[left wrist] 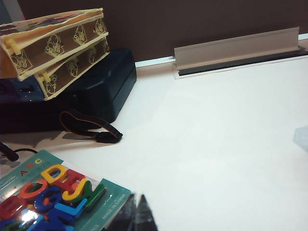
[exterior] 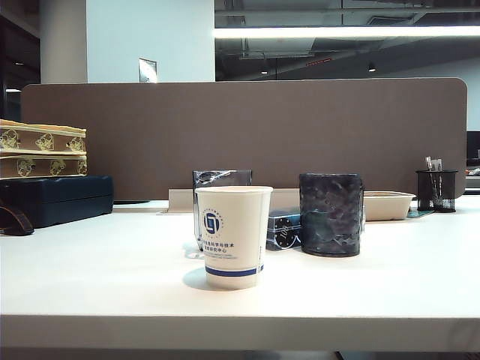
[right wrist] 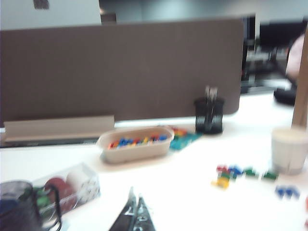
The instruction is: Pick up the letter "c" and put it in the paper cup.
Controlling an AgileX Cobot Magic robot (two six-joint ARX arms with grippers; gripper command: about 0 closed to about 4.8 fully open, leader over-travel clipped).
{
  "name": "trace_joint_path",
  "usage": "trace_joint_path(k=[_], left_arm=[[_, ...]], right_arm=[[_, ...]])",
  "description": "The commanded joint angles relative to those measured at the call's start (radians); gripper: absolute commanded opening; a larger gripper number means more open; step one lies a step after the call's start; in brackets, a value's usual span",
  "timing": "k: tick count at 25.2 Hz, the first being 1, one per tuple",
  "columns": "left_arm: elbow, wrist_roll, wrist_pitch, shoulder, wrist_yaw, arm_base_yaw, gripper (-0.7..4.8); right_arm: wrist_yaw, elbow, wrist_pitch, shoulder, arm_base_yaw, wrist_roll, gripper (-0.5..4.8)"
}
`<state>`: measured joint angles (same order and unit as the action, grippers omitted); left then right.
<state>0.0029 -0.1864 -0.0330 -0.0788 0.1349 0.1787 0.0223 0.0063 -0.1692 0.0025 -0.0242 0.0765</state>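
The paper cup (exterior: 232, 236) is white with a round blue logo and a blue band, and it stands upright in the middle of the white table (exterior: 390, 285). Its inside is hidden from this low view. The letter "c" does not show as a loose piece in any view. Neither arm appears in the exterior view. My left gripper (left wrist: 137, 211) is shut with nothing between its dark tips, hovering over the table beside a pack of letters. My right gripper (right wrist: 135, 207) is also shut and empty, over bare table, in a blurred view.
A sealed green pack of coloured letters (left wrist: 57, 197) lies by the left gripper, with a dark case (left wrist: 96, 91) and stacked boxes (left wrist: 57, 43) behind. A dark mottled holder (exterior: 331, 214), beige tray (right wrist: 134, 144), mesh pen holder (right wrist: 209, 115), loose letters (right wrist: 236, 173) and a blurred white container (right wrist: 288, 149) are on the right.
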Motion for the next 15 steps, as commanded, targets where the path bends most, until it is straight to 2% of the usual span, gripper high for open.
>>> trace_joint_path(k=[1, 9, 15], left_arm=[[0.002, 0.003, -0.006, -0.002, 0.000, 0.000, -0.06], [0.002, 0.003, -0.006, -0.002, 0.000, 0.000, -0.06], [0.002, 0.003, -0.006, -0.002, 0.000, 0.000, -0.06]], right_arm=[[-0.003, -0.005, 0.072, -0.003, 0.000, 0.056, -0.08], [-0.003, -0.005, 0.153, -0.003, 0.000, 0.055, -0.08], [-0.002, -0.005, 0.153, -0.003, 0.001, 0.055, -0.08]])
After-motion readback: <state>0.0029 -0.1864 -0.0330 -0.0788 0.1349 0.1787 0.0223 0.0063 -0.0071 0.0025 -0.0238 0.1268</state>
